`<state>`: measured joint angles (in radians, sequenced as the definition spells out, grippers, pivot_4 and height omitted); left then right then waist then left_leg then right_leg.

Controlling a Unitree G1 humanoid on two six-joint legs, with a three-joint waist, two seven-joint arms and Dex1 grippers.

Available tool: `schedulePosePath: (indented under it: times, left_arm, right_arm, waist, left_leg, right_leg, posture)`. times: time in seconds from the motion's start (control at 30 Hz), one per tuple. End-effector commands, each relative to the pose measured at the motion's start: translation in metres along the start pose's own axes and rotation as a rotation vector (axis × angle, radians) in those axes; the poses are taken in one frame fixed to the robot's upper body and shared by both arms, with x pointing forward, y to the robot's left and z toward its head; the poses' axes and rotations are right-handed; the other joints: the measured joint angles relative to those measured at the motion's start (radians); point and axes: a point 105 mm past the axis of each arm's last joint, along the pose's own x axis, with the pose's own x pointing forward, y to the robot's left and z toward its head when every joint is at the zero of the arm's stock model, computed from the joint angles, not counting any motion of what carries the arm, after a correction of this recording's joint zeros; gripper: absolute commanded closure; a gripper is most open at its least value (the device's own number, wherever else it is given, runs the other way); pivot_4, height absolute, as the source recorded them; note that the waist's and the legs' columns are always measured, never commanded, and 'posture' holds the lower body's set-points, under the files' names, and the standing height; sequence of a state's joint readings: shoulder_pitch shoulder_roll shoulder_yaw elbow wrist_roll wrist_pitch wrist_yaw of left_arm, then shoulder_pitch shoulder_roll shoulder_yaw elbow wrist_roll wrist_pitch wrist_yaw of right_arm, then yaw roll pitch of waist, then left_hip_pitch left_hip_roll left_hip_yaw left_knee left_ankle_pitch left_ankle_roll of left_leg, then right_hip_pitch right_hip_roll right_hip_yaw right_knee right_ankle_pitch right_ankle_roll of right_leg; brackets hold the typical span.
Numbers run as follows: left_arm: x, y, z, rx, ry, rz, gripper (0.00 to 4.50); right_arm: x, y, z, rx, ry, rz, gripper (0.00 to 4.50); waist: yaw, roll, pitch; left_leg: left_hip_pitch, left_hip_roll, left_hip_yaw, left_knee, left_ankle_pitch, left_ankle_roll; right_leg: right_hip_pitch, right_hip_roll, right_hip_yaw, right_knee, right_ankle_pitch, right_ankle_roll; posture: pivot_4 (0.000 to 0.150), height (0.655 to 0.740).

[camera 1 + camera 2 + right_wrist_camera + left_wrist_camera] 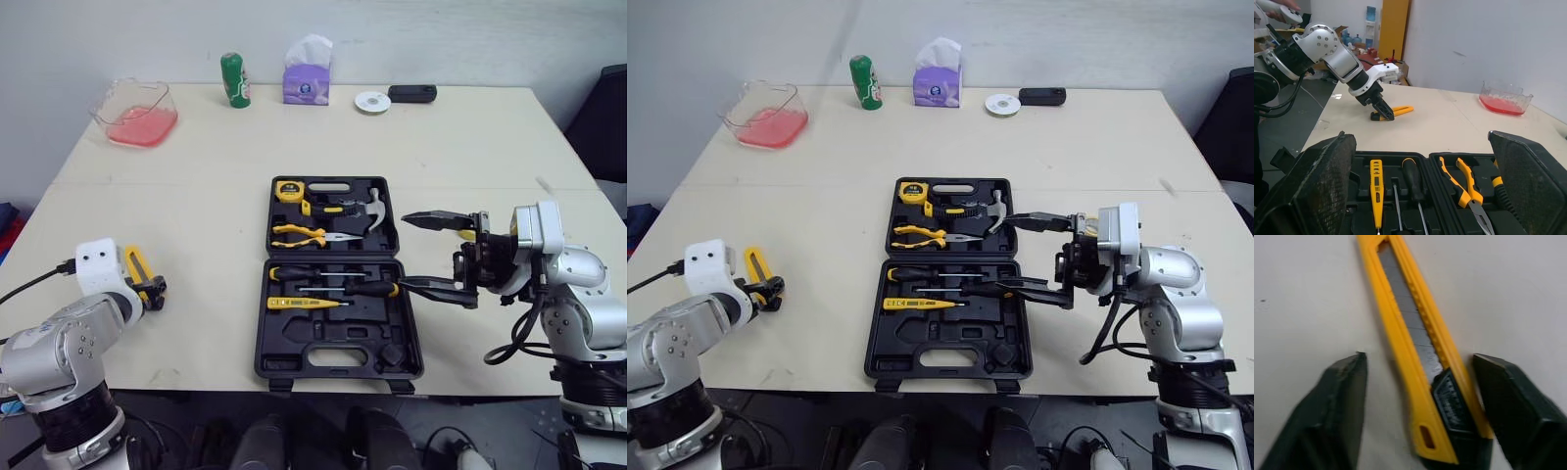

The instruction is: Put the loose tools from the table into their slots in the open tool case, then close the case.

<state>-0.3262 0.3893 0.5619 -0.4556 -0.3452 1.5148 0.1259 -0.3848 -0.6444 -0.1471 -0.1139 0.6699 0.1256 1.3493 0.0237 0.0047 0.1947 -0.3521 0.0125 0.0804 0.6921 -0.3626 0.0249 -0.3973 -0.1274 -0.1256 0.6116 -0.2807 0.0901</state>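
My left end effector [1419, 360] open, straddling the knife [1405, 313] on the surface [196, 196] to pinch its sides — right end effector [405, 251] wide open, empty, by the case [333, 352].

Yellow-black utility knife [1422, 357]; black tool case [333, 338]; yellow-handled pliers [312, 235]; green bottle [234, 80]; purple tissue box [306, 84].

Table [196, 196] — tool case [294, 345], yellow knife [135, 266]
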Motion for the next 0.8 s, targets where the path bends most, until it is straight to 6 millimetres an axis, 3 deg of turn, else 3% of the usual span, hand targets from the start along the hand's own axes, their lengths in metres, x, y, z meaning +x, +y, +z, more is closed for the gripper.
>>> schedulePosePath:
  times: [0.03,0.07,0.23,0.37,0.47,0.8]
  left_arm:
    - [0.003,0.017,-0.020,-0.023,0.079,0.074,2.74]
    - [0.003,0.019,-0.020,-0.030,0.080,0.081,3.17]
    - [0.000,0.023,-0.007,-0.115,-0.019,0.065,3.21]
    - [-0.013,0.003,0.032,-0.033,-0.258,-0.081,3.21]
    - [-0.033,-0.025,0.053,0.155,-0.398,-0.293,3.21]
    - [-0.081,-0.097,0.062,0.633,-0.582,-0.855,3.21]
  right_arm:
    - [-0.002,0.000,0.009,-0.051,-0.017,-0.004,0.00]
    - [-0.002,0.000,0.009,-0.052,-0.017,-0.005,0.00]
    - [-0.005,0.002,0.005,-0.055,-0.002,-0.014,0.00]
    - [-0.012,0.002,0.002,-0.067,0.027,-0.032,0.00]
    - [-0.024,0.007,-0.001,-0.070,0.081,-0.038,0.00]
    - [-0.046,0.014,-0.005,-0.059,0.165,-0.114,0.00]
  waist:
    - [-0.002,0.000,0.000]
    - [-0.004,0.001,-0.001]
    - [-0.006,0.002,-0.001]
    - [-0.002,0.000,0.000]
    - [0.000,-0.003,0.002]
    - [0.000,-0.002,0.002]
  left_leg:
    - [0.000,0.000,0.000,0.000,0.000,0.000]
    - [0.000,0.000,0.000,0.000,0.000,0.000]
    - [0.001,0.000,0.001,-0.002,0.000,-0.001]
    - [0.000,0.001,0.000,-0.002,0.000,-0.001]
    - [-0.001,0.000,0.000,-0.002,0.000,0.000]
    - [-0.002,0.000,0.000,-0.001,-0.001,0.001]
  right_leg:
    - [0.000,0.000,0.000,0.000,0.000,0.000]
    - [0.000,0.000,0.000,0.000,0.000,0.000]
    - [0.000,0.000,0.000,0.000,0.000,0.000]
    - [-0.001,0.000,0.000,-0.001,0.000,0.000]
    - [-0.001,0.000,0.000,-0.002,0.000,0.000]
    - [-0.001,-0.002,-0.001,-0.007,0.000,0.000]
  posture:
    - [0.150,0.7400]
    - [0.150,0.7400]
    - [0.150,0.7400]
    - [0.150,0.7400]
    - [0.150,0.7400]
    - [0.150,0.7400]
